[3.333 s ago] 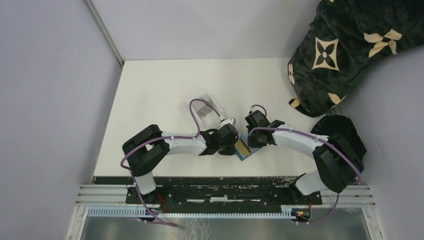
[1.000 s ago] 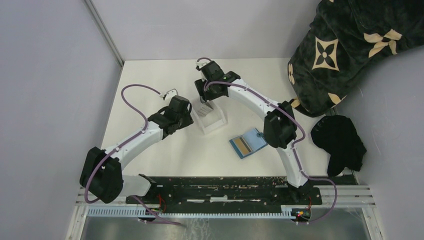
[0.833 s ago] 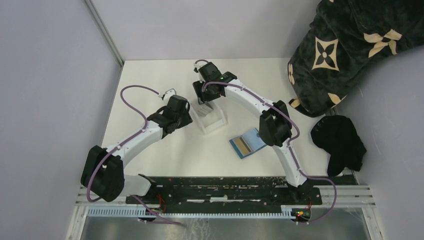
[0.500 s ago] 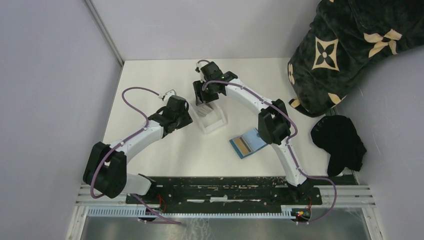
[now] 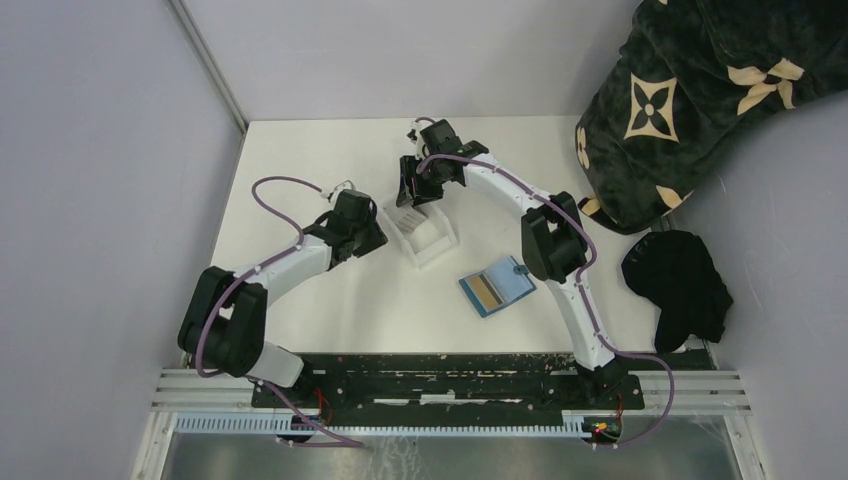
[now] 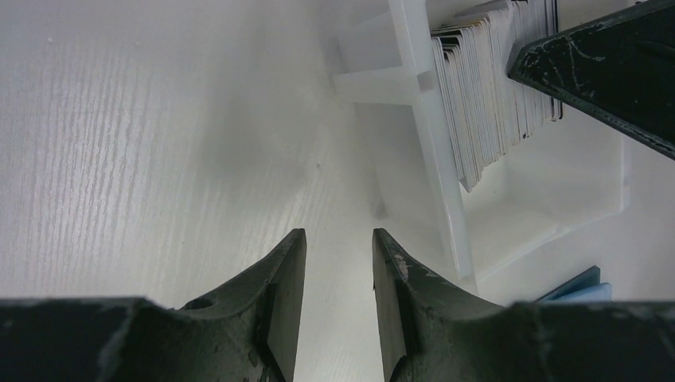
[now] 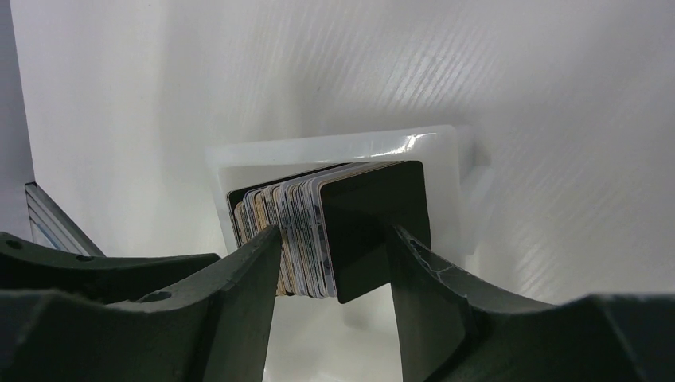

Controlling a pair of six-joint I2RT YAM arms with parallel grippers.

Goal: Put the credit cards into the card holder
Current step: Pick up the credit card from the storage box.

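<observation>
A stack of credit cards (image 7: pixel 290 227) stands on edge in a clear plastic tray (image 7: pixel 334 147), with a black card (image 7: pixel 374 231) at its right end. My right gripper (image 7: pixel 334 243) is open and straddles the stack from above; its left finger is close against the cards and there is a gap on the right. In the top view the right gripper (image 5: pixel 413 195) hangs over the tray (image 5: pixel 432 243). The left gripper (image 6: pixel 338 247) is open and empty, low over the table just left of the tray (image 6: pixel 446 183). The teal card holder (image 5: pixel 497 287) lies open, showing a gold card.
A dark patterned bag (image 5: pixel 700 90) fills the far right corner and a black cloth item (image 5: pixel 680 285) lies at the right edge. Grey walls close in the table on the left and at the back.
The right gripper has shifted slightly right over the tray and its jaws have narrowed a little around the stack. The left arm's elbow has drawn inward; its gripper stays beside the tray.
</observation>
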